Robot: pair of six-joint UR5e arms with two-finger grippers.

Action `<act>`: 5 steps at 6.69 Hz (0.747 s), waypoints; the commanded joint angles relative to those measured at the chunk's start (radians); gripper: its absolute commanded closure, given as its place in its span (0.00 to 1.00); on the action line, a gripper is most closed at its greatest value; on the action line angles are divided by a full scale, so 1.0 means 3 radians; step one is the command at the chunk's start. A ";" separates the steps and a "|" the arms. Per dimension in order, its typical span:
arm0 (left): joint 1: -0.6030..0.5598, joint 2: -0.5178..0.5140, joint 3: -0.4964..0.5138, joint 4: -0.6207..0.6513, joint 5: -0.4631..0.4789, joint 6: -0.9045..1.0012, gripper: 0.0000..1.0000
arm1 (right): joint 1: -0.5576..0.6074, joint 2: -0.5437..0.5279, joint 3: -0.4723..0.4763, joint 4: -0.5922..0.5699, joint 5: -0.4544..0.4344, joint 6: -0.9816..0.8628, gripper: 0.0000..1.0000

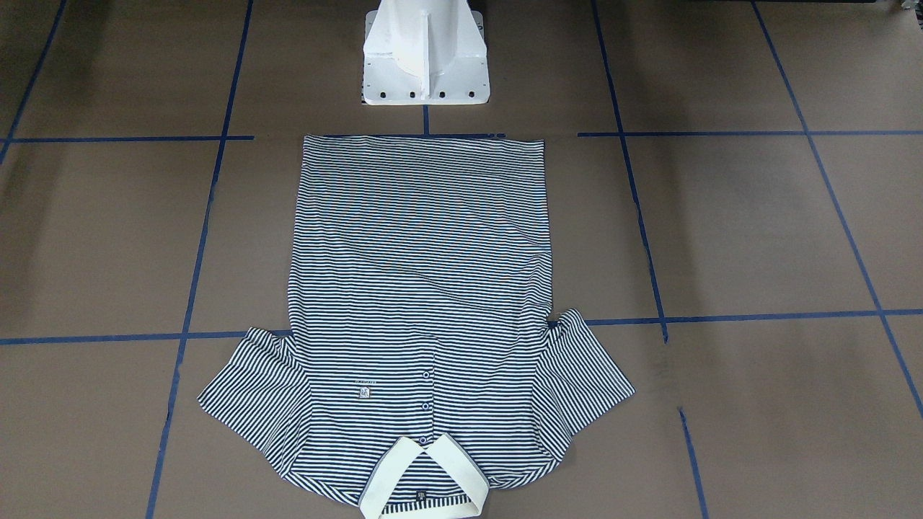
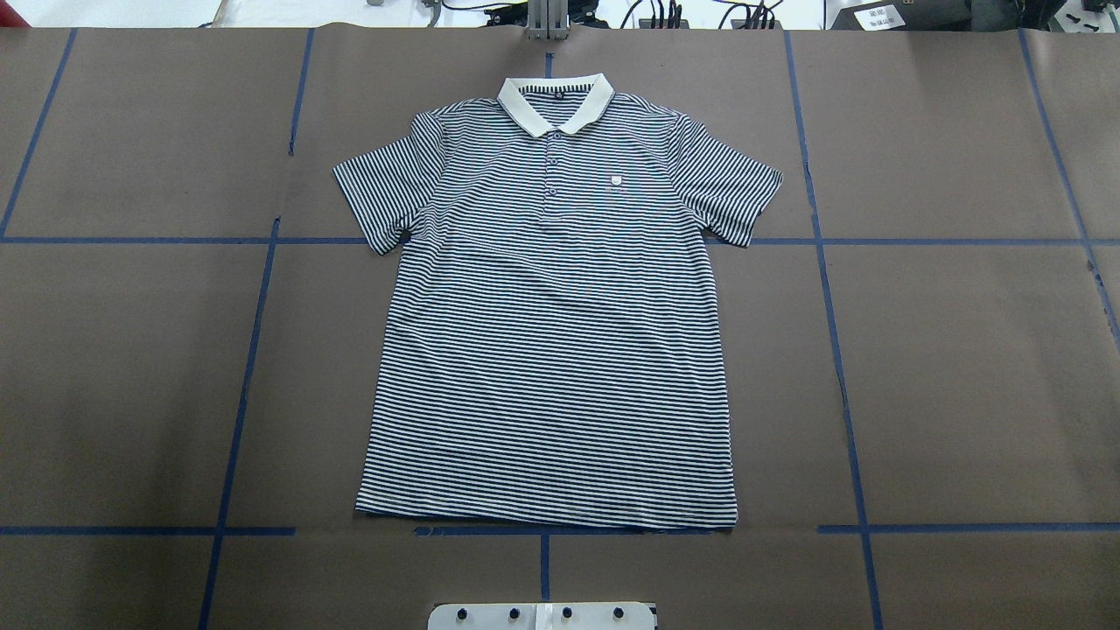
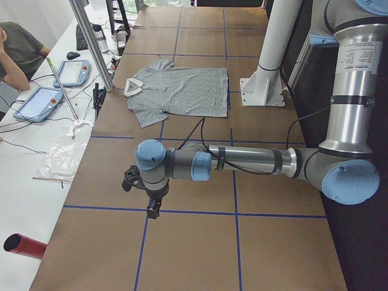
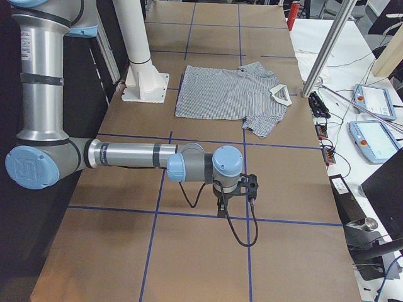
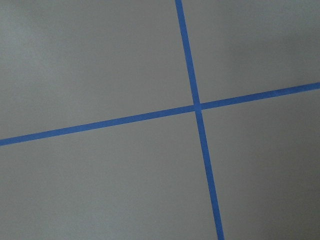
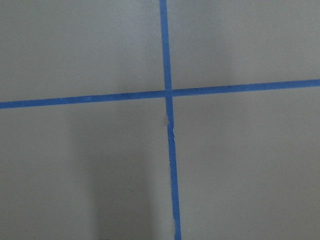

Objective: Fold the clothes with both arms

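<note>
Table (image 2: 962, 367); shirt (image 2: 551, 350) flat, collar (image 2: 556, 103) away from base (image 2: 542, 615).

Both arms are in pretty much the same pose, just mirrored. The left arm (image 3: 248, 160) has its upper link upright, elbow down low and forearm running out level, with the wrist bent so the left gripper (image 3: 152, 209) points straight down. The right arm (image 4: 126, 154) is the same deal, right gripper (image 4: 221, 207) hanging downward too. Both grippers are too small and dark to tell if they're parted or closed.
</note>
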State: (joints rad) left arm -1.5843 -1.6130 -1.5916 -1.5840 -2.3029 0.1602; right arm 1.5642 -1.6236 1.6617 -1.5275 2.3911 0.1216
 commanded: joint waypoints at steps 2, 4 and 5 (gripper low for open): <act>0.0085 -0.0548 -0.0069 -0.0012 0.0334 -0.0012 0.00 | -0.0141 0.0258 -0.0103 0.0262 0.0266 0.0029 0.00; 0.0392 -0.0611 -0.0079 -0.0379 0.0207 -0.0397 0.00 | -0.0446 0.0817 -0.0439 0.0479 0.0277 0.0584 0.00; 0.0443 -0.0763 -0.0049 -0.0629 0.0191 -0.0507 0.00 | -0.0737 0.1225 -0.0643 0.0479 0.0257 0.0693 0.00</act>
State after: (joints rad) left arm -1.4747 -1.8029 -1.6121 -1.6931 -2.2332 0.0667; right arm 1.4334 -1.3877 1.5358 -1.3938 2.4710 0.2695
